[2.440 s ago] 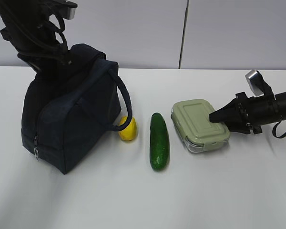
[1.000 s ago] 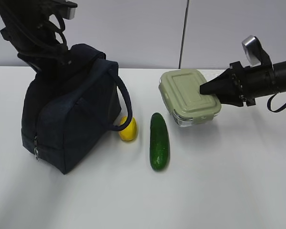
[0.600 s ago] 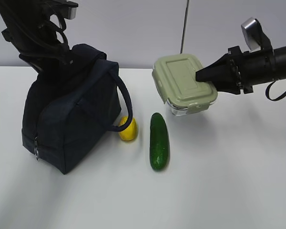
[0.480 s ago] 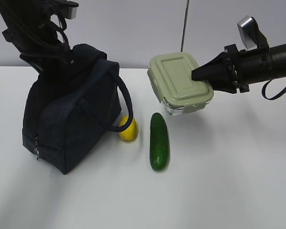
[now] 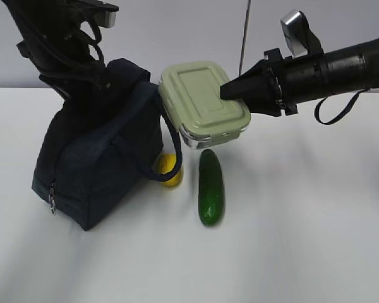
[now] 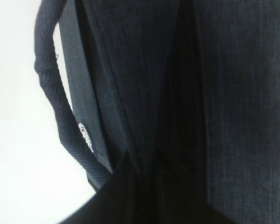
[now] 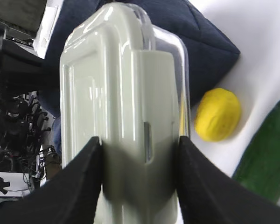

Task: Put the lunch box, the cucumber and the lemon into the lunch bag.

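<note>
The lunch box (image 5: 202, 101), clear with a sage-green lid, hangs tilted in the air beside the top of the lunch bag (image 5: 95, 164). My right gripper (image 5: 230, 91) is shut on its right end; in the right wrist view the black fingers (image 7: 84, 186) press both sides of the lunch box (image 7: 126, 93). My left gripper (image 5: 82, 79) is shut on the navy bag's top, where folds of the lunch bag (image 6: 233, 93) run into it. The cucumber (image 5: 211, 186) lies on the table. Beside it the lemon (image 5: 170, 169) sits partly behind a bag handle (image 5: 167, 139).
The white table (image 5: 303, 240) carries everything, with a pale wall behind. The right wrist view shows the lemon (image 7: 218, 114) and the cucumber (image 7: 266, 158) below the box, and the lunch bag (image 7: 191, 42) beyond it. A bag handle (image 6: 51, 107) loops at the left of the left wrist view.
My right gripper lifted the lunch box off the table and carried it left and up to the bag's top. The left arm and the bag's top shifted slightly right.
</note>
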Controlling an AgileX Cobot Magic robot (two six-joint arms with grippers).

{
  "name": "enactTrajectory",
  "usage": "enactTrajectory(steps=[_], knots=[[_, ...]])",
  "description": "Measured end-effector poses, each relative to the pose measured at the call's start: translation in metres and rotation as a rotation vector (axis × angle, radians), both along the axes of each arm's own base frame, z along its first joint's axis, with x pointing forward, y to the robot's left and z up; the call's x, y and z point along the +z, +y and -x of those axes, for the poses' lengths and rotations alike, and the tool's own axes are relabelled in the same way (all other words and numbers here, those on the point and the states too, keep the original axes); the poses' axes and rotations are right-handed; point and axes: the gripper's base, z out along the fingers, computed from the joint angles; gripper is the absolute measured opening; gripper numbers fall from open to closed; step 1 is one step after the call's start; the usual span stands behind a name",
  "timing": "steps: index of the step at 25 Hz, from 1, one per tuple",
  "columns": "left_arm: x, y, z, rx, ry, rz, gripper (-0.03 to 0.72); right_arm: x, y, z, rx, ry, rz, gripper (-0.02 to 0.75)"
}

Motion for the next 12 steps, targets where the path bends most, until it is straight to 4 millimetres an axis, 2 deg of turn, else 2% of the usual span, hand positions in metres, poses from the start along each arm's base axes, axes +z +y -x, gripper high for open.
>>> enactTrajectory(steps=[7,12], knots=[[0.000,-0.001,0.000,-0.001,0.001,0.002,0.006,0.025,0.020,-0.006,0.031,-0.053,-0.027,0.347],[0.000,-0.004,0.002,-0.004,0.005,0.024,0.006,0.032,0.029,-0.005,0.052,-0.061,-0.035,0.347]])
